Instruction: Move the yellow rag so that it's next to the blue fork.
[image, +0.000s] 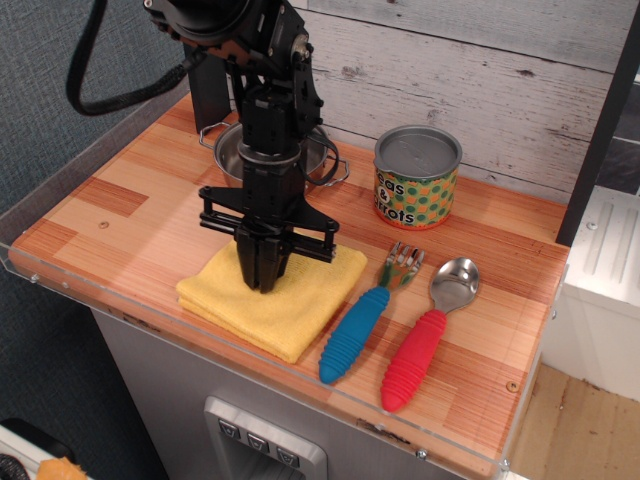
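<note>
The black arm reaches down from the upper left, its wrist held vertical. The pincer (264, 283) points straight down, its dark fingers (255, 268) drawn close together at the tips, with a wide black crossbar just above them.

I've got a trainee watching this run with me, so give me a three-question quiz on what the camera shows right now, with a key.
1. True or false: the gripper is pressing down on the yellow rag.
2. Which thing lies directly right of the blue fork in the picture? A) the steel pot B) the red spoon C) the tin can
3. Fill in: the rag's right edge lies close beside the fork's blue ______.

Key: 1. True, its closed tips sit on the cloth. 2. B. 3. handle.
</note>
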